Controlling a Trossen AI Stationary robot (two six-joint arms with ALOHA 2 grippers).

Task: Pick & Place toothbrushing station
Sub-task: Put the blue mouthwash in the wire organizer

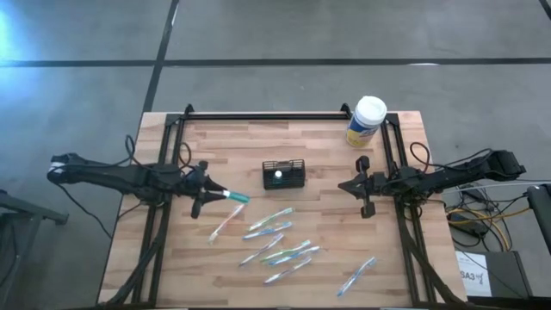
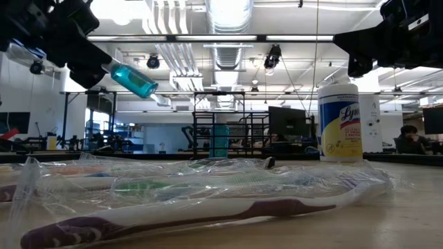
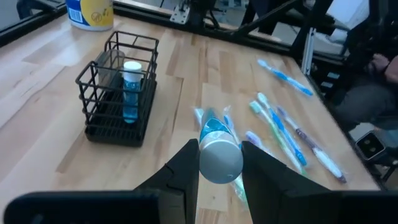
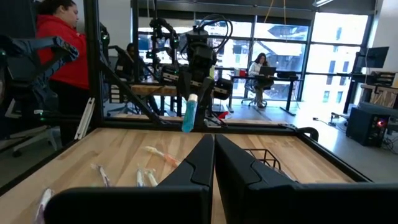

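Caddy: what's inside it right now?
The caddy holds one upright blue tube with a white cap. The other compartments look bare; the floor behind the tube is hidden.

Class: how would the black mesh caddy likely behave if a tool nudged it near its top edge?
The black mesh caddy is open wire, so probably light and apt to slide on the smooth wooden table. It looks taller than deep, so a high push may tip it. The blue tube inside could rattle.

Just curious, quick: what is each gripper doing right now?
Left gripper: shut on a teal, white-capped tube.
Right gripper: shut, empty.
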